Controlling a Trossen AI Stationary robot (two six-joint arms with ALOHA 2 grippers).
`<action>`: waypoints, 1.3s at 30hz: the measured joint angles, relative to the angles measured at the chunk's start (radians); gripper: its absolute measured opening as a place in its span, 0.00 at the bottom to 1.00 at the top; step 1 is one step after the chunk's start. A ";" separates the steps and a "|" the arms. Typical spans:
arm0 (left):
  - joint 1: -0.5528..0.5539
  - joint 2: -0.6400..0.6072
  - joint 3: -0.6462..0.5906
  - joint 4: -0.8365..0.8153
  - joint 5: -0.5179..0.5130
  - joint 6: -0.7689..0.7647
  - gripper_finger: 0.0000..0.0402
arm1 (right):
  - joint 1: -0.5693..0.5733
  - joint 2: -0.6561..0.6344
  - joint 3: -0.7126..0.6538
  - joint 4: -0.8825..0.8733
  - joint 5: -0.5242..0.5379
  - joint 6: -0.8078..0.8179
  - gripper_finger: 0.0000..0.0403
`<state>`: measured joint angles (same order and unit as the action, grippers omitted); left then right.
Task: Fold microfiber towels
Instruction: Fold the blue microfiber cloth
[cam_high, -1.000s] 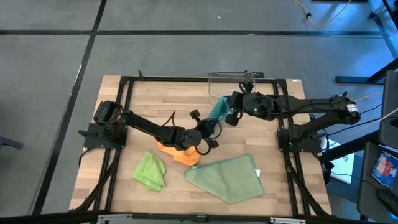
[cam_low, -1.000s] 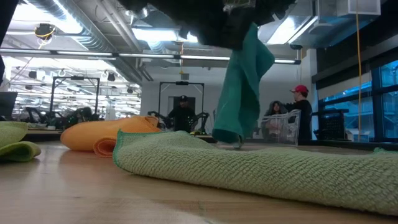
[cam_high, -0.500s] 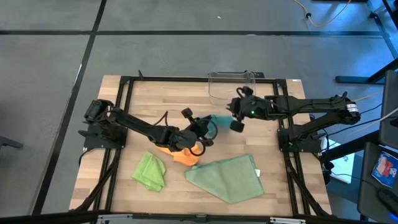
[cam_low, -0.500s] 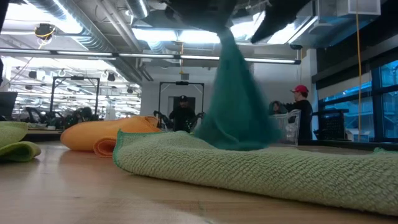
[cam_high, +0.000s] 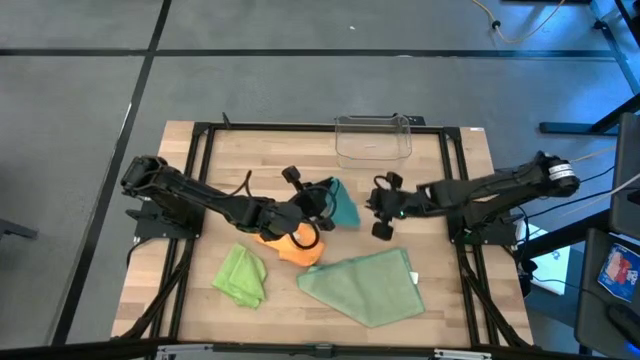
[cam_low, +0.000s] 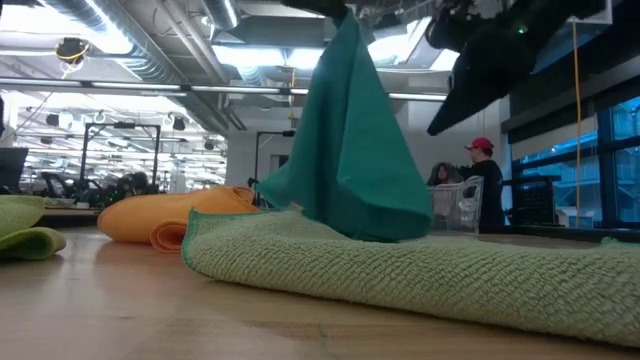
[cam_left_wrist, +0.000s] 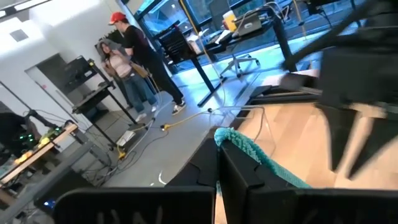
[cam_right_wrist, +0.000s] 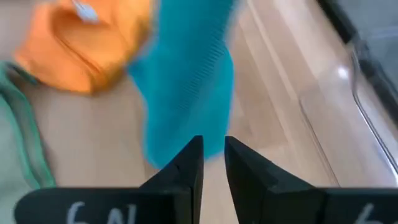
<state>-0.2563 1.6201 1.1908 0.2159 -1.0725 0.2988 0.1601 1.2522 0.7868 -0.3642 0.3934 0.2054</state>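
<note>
left hand (cam_high: 318, 199): clamped on teal towel (cam_high: 343, 205), lifted | right hand (cam_high: 381, 209): slightly parted, holding nothing, beside towel

Count at the bench: four towels in all, one of each colour. One orange towel (cam_high: 288, 243), bunched; one teal towel (cam_high: 343, 203), hanging; one lime green towel (cam_high: 242, 275), crumpled; one pale green towel (cam_high: 365, 285), the largest, lying flat. One clear plastic bin (cam_high: 373, 139). One wooden table (cam_high: 240, 160). Two robot arms, so two grippers: one left gripper (cam_high: 312, 196), one right gripper (cam_high: 384, 212). Each gripper shows two dark fingers in its own wrist view. People in the room beyond the table: two standing together, one in a red cap (cam_left_wrist: 135, 43), one beside that person (cam_left_wrist: 115, 61).
</note>
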 joint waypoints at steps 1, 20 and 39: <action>0.003 -0.001 0.000 -0.002 0.000 0.000 0.00 | 0.024 0.000 -0.021 0.063 0.025 -0.007 0.17; 0.092 -0.001 0.000 0.024 0.047 0.027 0.00 | 0.185 0.061 -0.221 0.723 -0.038 -0.351 0.18; 0.046 0.000 0.164 -0.007 -0.017 0.179 0.00 | 0.113 0.271 -0.084 0.735 0.250 -0.371 0.63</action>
<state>-0.2100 1.6203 1.3544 0.2092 -1.0891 0.4783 0.2727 1.5230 0.7029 0.3710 0.6432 -0.1654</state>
